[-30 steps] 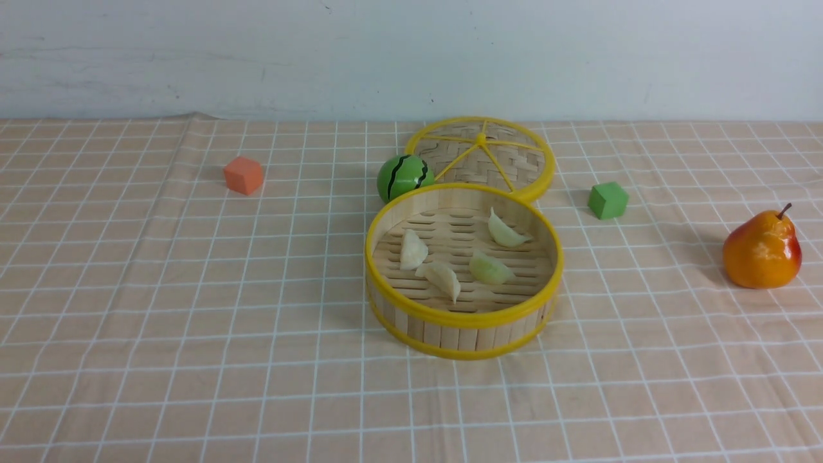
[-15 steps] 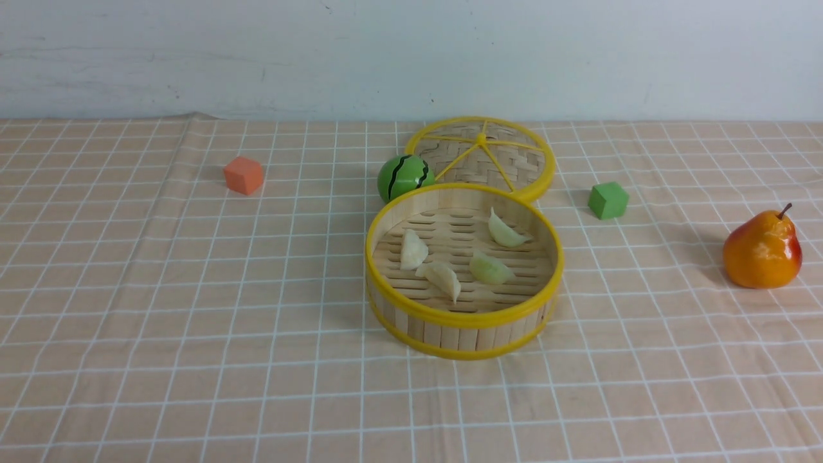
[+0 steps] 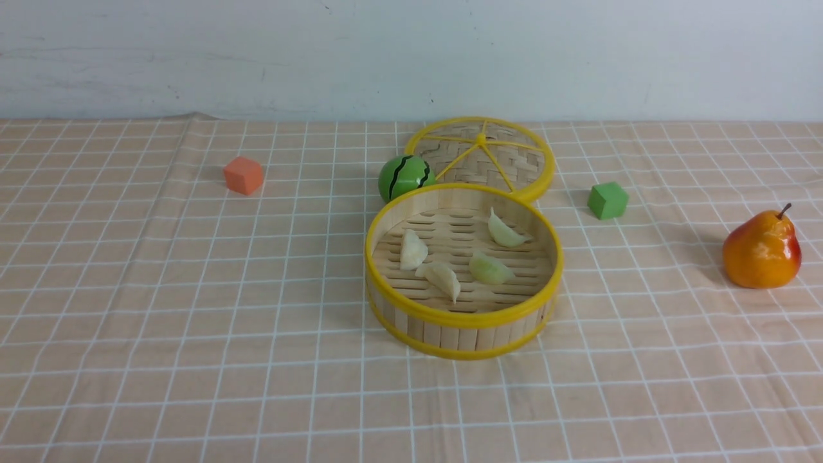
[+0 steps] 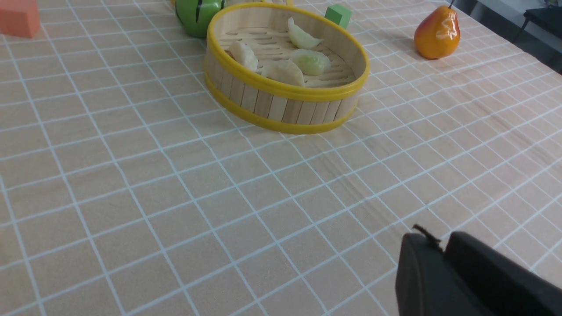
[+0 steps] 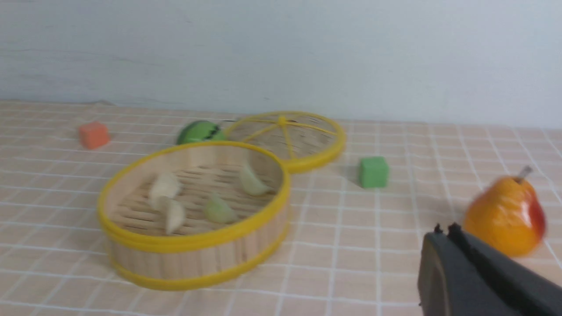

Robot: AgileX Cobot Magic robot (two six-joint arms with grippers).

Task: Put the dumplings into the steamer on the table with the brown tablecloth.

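Note:
The steamer (image 3: 463,318), a round bamboo basket with yellow rims, stands mid-table on the brown tablecloth (image 3: 193,289). Inside lie the dumplings: two cream-white ones (image 3: 413,249) (image 3: 443,278) and two pale green ones (image 3: 490,269) (image 3: 505,231). They also show in the left wrist view (image 4: 285,70) and the right wrist view (image 5: 175,215). No gripper shows in the front view. My left gripper (image 4: 441,241) is shut and empty, high over the cloth on the near side of the steamer (image 4: 285,109). My right gripper (image 5: 443,230) is shut and empty, to the right of the steamer (image 5: 197,259).
The flat woven lid (image 3: 482,157) lies behind the steamer, with a green striped ball (image 3: 402,177) at its left. An orange cube (image 3: 244,175) sits far left, a green cube (image 3: 607,200) right, and a pear (image 3: 762,251) far right.

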